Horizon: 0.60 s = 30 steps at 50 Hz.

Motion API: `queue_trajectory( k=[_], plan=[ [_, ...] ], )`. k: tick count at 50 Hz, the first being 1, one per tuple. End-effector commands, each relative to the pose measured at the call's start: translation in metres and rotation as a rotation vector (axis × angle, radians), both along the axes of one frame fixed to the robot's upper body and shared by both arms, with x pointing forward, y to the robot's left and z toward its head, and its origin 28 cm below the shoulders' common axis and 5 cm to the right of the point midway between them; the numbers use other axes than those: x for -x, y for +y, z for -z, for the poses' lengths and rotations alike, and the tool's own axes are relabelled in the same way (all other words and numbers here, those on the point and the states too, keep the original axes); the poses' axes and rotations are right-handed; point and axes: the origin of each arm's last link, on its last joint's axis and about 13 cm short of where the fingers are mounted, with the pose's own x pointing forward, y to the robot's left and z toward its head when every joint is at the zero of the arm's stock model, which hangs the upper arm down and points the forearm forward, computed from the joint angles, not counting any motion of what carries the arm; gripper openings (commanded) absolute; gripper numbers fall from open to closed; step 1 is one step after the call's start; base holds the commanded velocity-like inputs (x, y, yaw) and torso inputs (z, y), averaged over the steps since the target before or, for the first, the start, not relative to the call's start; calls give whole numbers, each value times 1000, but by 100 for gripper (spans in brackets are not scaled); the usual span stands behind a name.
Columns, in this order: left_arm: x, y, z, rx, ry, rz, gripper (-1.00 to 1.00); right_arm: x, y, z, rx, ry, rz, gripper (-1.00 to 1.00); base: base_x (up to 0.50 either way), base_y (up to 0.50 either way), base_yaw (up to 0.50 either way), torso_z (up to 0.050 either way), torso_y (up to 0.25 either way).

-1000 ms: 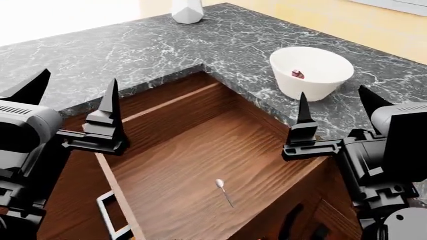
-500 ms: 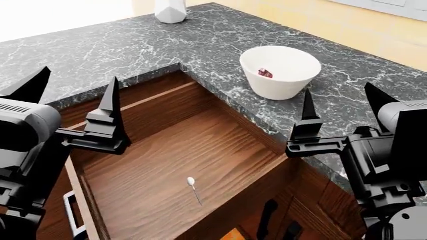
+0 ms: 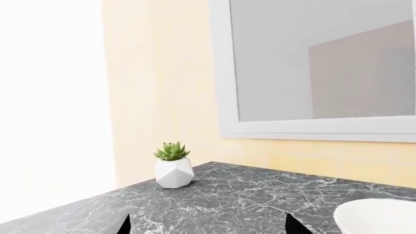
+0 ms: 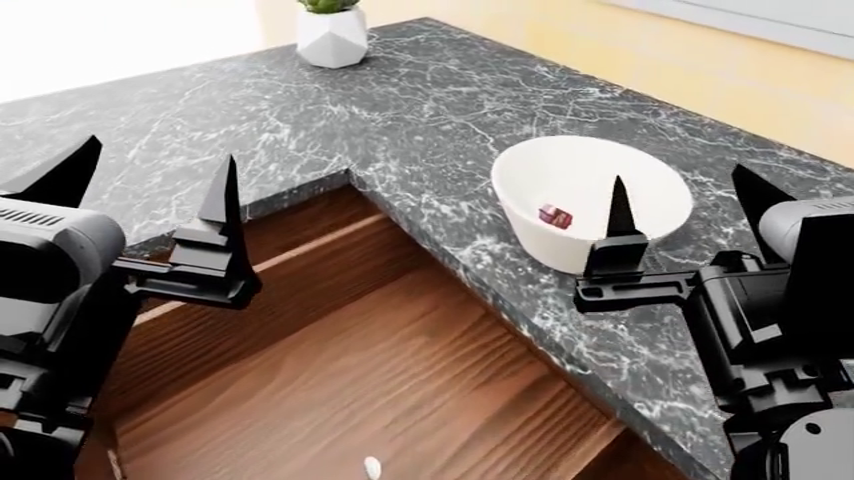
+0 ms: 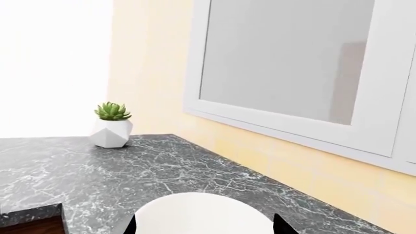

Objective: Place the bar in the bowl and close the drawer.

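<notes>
The white bowl stands on the dark marble counter at the right. The tiny dark red bar lies inside it. The reddish-brown wooden drawer stands open below the counter edge, filling the lower middle of the head view. My left gripper hangs open above the drawer's left side, holding nothing. My right gripper is open just in front of the bowl, also holding nothing. In the right wrist view the bowl sits between the tips of the right gripper. In the left wrist view the bowl shows beside the left gripper.
A white faceted pot with a small green plant stands at the counter's far corner. A small white spoon-like thing lies on the drawer floor. A yellow wall with a white-framed window backs the counter.
The head view has shifted: the plant in the pot came into view, the bowl sits lower and nearer my right gripper, the spoon-like thing slid to the bottom edge. Both grippers stay open.
</notes>
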Motion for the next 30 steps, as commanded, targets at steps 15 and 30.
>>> queue_trajectory(
  k=[15, 30],
  plan=[
    [9, 13, -7, -9, -13, -89, 100, 1, -2, -1, -14, -10, 23, 100, 30, 40, 0, 0, 1],
    [42, 53, -2, 9, 8, -367, 100, 1, -3, -2, -21, -19, 15, 100, 0, 0, 0, 0, 0]
  ],
)
